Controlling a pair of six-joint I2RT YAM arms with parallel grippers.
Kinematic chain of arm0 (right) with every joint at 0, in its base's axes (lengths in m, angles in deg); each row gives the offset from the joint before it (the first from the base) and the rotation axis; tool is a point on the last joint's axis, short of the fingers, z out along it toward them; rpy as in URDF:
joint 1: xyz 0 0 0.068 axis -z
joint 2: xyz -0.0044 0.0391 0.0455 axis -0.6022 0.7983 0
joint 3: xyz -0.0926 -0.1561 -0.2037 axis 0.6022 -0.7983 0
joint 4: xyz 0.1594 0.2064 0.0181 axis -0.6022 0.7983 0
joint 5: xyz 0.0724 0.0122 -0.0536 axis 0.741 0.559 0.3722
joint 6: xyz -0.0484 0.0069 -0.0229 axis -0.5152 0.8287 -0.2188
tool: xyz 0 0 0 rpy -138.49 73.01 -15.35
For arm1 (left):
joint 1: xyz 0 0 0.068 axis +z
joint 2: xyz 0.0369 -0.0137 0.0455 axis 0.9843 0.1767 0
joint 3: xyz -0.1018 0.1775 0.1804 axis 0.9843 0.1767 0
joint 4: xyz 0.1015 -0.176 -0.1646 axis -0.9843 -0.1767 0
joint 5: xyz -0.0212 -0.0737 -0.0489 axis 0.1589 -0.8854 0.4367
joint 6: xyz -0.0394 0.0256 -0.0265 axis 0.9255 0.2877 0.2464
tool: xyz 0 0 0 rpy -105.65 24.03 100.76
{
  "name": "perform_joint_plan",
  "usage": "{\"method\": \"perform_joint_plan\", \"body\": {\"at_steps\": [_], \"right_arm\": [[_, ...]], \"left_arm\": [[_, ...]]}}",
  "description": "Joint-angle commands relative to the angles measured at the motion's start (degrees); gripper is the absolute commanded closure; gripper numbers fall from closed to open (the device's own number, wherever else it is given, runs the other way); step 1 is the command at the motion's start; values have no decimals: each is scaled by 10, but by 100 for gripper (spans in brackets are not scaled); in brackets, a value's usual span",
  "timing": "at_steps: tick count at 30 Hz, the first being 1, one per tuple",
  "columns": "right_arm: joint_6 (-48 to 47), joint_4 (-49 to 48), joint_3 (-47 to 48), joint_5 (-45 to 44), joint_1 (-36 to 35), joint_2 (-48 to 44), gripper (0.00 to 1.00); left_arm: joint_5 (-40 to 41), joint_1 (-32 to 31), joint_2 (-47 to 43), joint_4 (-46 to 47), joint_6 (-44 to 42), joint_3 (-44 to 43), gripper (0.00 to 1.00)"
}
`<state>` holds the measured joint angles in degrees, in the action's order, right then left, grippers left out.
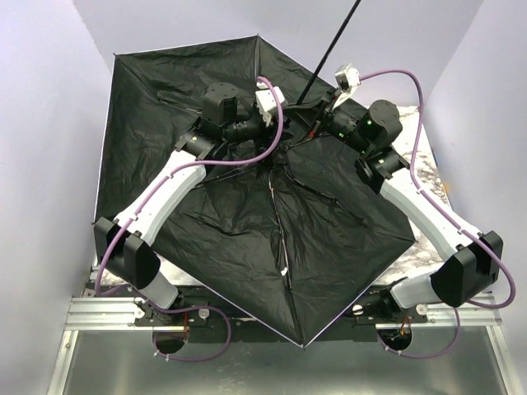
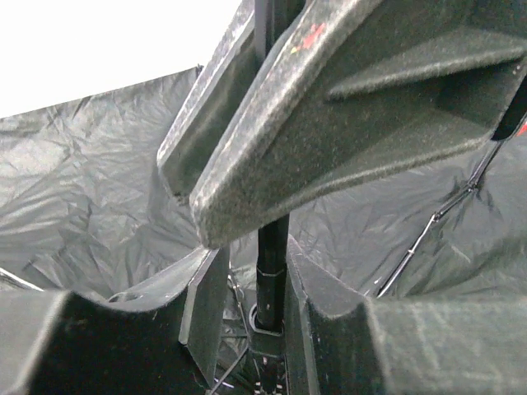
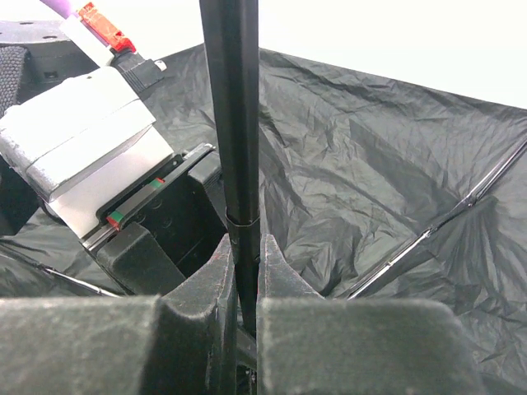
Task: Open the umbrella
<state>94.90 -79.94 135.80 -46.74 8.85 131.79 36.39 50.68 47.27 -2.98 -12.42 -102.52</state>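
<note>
The umbrella (image 1: 247, 230) lies spread on the table with its black lining facing up. Its thin black shaft (image 1: 329, 53) rises from the hub and runs out of the top of the view; the handle is out of view. My right gripper (image 3: 244, 251) is shut on the shaft (image 3: 235, 123) just above the hub. My left gripper (image 2: 251, 263) straddles the same shaft (image 2: 272, 263) lower down at the runner; the jaws are open, the right finger against the shaft and the left finger apart. From above both grippers (image 1: 300, 115) meet at the canopy's centre.
Thin metal ribs (image 3: 428, 234) radiate across the lining. The canopy covers most of the marbled table (image 1: 428, 173) and overhangs its near edge. White walls close in left, right and behind. An aluminium rail (image 1: 107, 309) runs by the arm bases.
</note>
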Motion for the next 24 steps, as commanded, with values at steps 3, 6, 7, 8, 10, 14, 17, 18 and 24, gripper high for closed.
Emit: {"method": "perform_joint_plan", "body": {"at_steps": [3,6,7,8,10,14,17,18,24], "right_arm": [[28,-49,5,38,-11,-28,100],[32,-52,8,38,-11,-28,100],[31,-49,12,39,-11,-28,100],[32,-46,13,39,-11,-29,100],[32,-44,13,42,-11,-31,100],[40,-52,11,43,-11,-34,100],[44,-58,17,41,-11,-35,100],[44,-59,21,40,-11,-35,100],[39,-55,47,21,-11,-35,100]], "left_arm": [[51,-9,7,-20,-25,-32,68],[74,-8,19,-52,-43,-37,73],[80,-6,19,-54,-46,-32,73],[80,-2,17,-52,-44,-24,74],[72,4,14,-45,-37,-12,75],[68,7,15,-61,-58,0,83],[71,9,12,-67,-82,25,91],[71,11,11,-72,-85,30,95],[75,39,21,-95,-76,47,81]]}}
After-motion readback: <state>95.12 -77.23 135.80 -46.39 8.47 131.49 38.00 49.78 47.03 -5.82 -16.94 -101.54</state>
